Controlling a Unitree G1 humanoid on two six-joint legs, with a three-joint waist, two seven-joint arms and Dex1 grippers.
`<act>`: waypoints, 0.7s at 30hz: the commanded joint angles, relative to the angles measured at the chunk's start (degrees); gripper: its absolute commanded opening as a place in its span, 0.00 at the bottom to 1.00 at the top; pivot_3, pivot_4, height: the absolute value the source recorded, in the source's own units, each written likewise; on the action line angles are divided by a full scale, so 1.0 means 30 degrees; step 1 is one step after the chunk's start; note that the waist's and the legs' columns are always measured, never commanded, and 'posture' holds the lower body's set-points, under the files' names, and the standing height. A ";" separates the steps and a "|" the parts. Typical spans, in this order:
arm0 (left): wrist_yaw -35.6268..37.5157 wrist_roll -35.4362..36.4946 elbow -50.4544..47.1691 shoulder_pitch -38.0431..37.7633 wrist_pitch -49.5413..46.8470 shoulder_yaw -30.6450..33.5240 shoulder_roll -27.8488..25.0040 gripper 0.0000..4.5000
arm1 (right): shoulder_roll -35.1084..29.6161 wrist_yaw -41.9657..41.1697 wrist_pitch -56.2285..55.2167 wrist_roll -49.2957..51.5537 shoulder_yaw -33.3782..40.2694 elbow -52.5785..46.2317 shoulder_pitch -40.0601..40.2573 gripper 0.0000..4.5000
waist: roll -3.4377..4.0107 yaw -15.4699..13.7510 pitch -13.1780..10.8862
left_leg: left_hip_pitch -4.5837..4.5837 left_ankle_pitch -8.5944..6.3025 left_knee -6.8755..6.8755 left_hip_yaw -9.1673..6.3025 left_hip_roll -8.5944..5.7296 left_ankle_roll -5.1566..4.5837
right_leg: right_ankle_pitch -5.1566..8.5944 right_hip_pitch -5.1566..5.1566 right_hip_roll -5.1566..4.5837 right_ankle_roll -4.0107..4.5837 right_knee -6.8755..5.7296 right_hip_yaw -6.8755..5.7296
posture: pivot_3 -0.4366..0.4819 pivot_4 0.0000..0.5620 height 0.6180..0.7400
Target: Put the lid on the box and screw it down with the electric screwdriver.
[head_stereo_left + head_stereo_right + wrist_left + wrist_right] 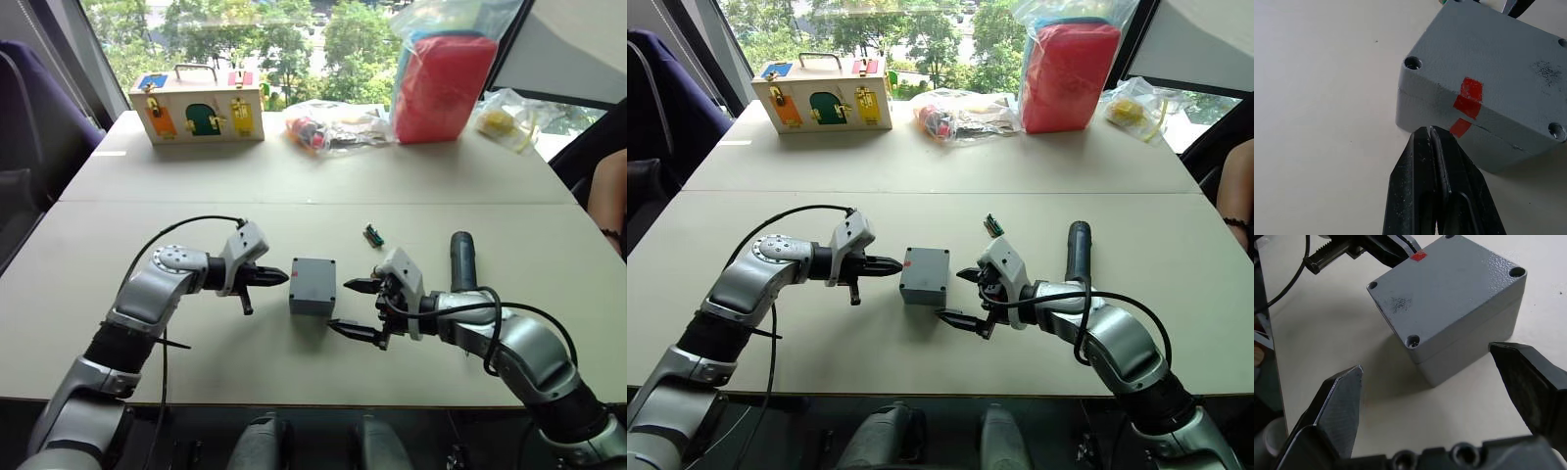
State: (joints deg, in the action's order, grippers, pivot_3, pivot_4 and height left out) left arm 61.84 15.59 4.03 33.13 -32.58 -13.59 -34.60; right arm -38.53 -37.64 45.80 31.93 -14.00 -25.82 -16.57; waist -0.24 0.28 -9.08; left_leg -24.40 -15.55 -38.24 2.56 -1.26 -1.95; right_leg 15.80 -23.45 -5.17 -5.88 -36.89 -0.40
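Note:
The grey box (313, 286) stands at the middle of the table with the lid (1449, 289) seated flush on top, screw holes at its corners. A red mark (1467, 98) crosses the seam on the side facing my left gripper (281, 278). That gripper is shut and empty, and its tip is right at that side of the box, low down. My right gripper (343, 305) is open on the opposite side, its two fingers spread no wider than the box and a little short of it. The black electric screwdriver (461, 259) lies on the table behind my right forearm.
A small green piece (373, 235) lies just behind the box. Along the far edge stand a wooden box with coloured doors (199, 104), a clear bag of items (328, 127), a red bag (443, 83) and a clear bag with something yellow in it. A person's arm (609, 206) is at the right edge.

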 commanded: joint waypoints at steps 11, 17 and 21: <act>0.0158 -0.1160 0.5811 0.3942 0.3343 0.0389 0.2830 0.00 | 0.1546 0.0342 0.2305 0.1085 0.0366 -0.2808 0.0029 1.00 | -0.0003 -0.0168 0.0001 | -0.0002 -0.0001 -0.0005 0.0001 -0.0010 -0.0002 | -0.0002 -0.0003 -0.0002 -0.0004 -0.0005 -0.0007 | 0.48 0.27 1.00; 0.0797 -0.1425 0.4424 0.2818 0.3230 0.0732 0.0487 0.00 | -0.0893 -0.0386 0.1673 0.0023 0.1373 -0.2876 -0.0158 1.00 | -0.0004 0.0096 0.0000 | -0.0002 -0.0001 0.0003 0.0001 -0.0007 -0.0001 | -0.0001 -0.0021 0.0010 -0.0002 -0.0026 -0.0008 | 0.48 0.27 1.00; 0.1660 -0.0899 0.0887 0.0788 0.1715 0.0403 -0.1068 0.00 | -0.1386 -0.0885 0.0334 -0.1313 0.1001 -0.1501 -0.0692 1.00 | -0.0004 0.0131 0.0000 | -0.0001 -0.0001 0.0003 -0.0002 -0.0005 -0.0001 | 0.0000 -0.0014 0.0002 -0.0001 -0.0021 -0.0004 | 0.48 0.27 1.00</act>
State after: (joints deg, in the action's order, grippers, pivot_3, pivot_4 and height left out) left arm 65.29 11.76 12.13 36.68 -25.59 -12.34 -36.84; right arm -42.16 -39.52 49.41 30.00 -11.10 -31.48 -17.67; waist -0.25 0.67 -9.08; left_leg -24.40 -15.56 -38.23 2.56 -1.28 -1.96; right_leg 15.80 -23.48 -5.18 -5.88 -36.93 -0.41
